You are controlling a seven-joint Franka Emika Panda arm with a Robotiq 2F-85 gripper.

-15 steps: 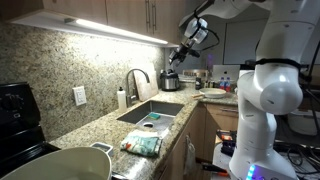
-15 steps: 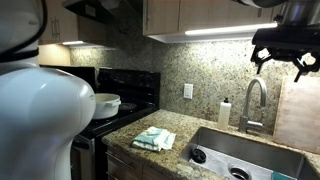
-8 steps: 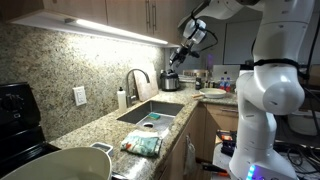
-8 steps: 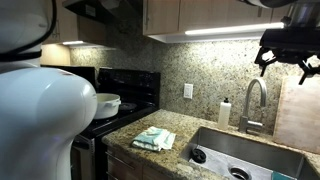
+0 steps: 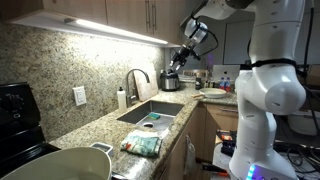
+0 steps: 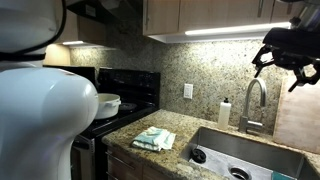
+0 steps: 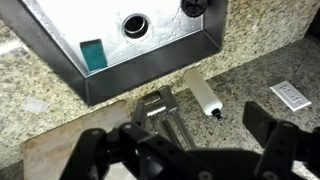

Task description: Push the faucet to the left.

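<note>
While claw point(image 6: 277, 76) hangs spread, faucet point(image 6: 248, 103) stands below, untouched.

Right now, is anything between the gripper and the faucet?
Nothing visible. The gripper hangs open in the air above the faucet, with only empty space between them. The soap bottle stands beside the faucet, off that line.

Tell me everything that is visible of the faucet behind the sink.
The faucet is a tall, slim gooseneck of silver metal that looks brushed. It stands upright on the granite counter behind the sink, and its high arch curves down toward the basin. A small white soap bottle stands beside it, apart. The open hand hangs above the faucet without touching it.
</note>
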